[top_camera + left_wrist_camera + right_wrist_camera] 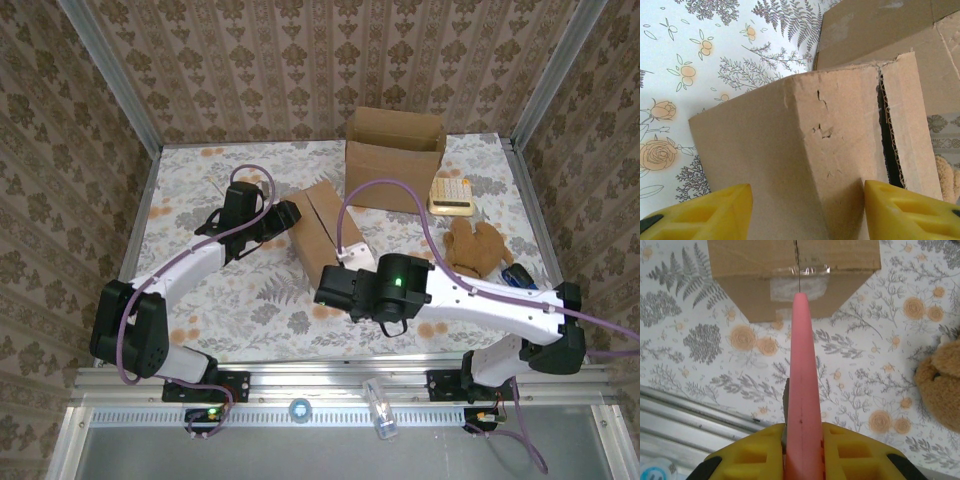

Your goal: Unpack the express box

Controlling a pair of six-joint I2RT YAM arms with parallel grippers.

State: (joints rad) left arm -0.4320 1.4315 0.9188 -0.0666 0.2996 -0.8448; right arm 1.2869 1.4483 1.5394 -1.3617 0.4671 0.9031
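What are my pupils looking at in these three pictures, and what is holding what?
Two robot arms, left and right, are bolted at the near edge of a flowered table. One picture looks down from above and behind them; the other two come from a camera on each wrist. On the table lie a closed cardboard box, an open box behind it, a calculator and a brown plush toy. The left arm's yellow fingers are apart at one end of the closed box. The right arm's fingers hold a pink tool, its tip at the box's taped seam.
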